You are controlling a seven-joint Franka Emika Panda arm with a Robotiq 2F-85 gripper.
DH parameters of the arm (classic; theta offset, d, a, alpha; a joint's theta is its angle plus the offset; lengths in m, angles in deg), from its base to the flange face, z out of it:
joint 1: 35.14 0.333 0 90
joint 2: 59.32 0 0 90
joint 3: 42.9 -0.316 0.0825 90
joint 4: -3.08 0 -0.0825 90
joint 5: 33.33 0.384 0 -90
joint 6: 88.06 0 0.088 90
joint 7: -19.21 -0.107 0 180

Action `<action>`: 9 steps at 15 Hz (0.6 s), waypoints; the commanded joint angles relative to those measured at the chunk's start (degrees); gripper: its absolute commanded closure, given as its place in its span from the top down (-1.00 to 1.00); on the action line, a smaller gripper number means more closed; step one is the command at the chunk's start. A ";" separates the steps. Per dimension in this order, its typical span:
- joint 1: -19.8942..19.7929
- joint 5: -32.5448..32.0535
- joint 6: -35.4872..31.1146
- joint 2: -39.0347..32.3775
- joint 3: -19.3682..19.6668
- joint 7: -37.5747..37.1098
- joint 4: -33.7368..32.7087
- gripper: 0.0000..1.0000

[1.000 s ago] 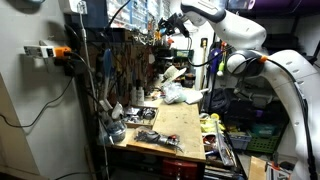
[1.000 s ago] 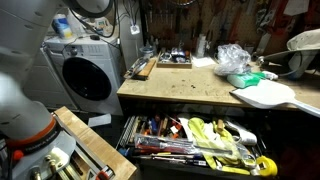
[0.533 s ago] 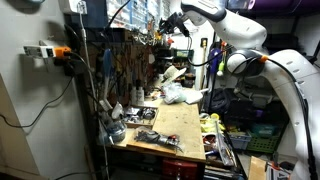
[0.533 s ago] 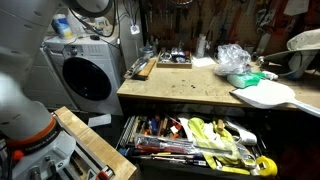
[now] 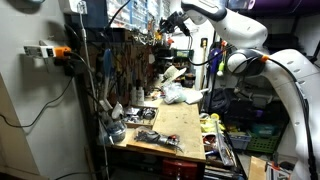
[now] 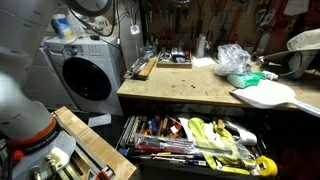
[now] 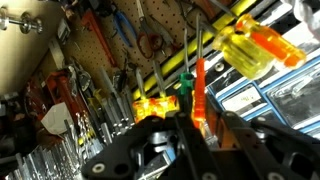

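Observation:
In the wrist view my gripper (image 7: 198, 128) is up against a pegboard wall of hanging tools (image 7: 95, 70). A thin orange screwdriver (image 7: 199, 85) stands upright between its two black fingers, which sit close on either side of it. A green-handled tool (image 7: 185, 83) hangs just to its left, and a yellow and orange handle (image 7: 255, 48) lies above to the right. In an exterior view the gripper (image 5: 168, 22) is high above the wooden workbench (image 5: 175, 125), at the tool wall.
The workbench (image 6: 190, 88) carries a crumpled plastic bag (image 6: 232, 58), a white dustpan (image 6: 265, 95) and small tools. Below it an open drawer (image 6: 190, 138) is full of hand tools. A washing machine (image 6: 85, 75) stands beside the bench. Blue parts bins (image 7: 275, 95) hang left of the gripper.

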 commanded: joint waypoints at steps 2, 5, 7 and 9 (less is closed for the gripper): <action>-0.53 -2.41 2.97 1.87 1.62 -0.30 0.36 -0.88; -1.13 -2.63 4.92 2.63 1.90 0.32 0.69 -0.88; -1.32 -2.67 6.47 2.89 2.03 0.68 0.86 -0.88; -1.35 -2.56 7.93 2.94 2.08 1.06 0.86 -0.88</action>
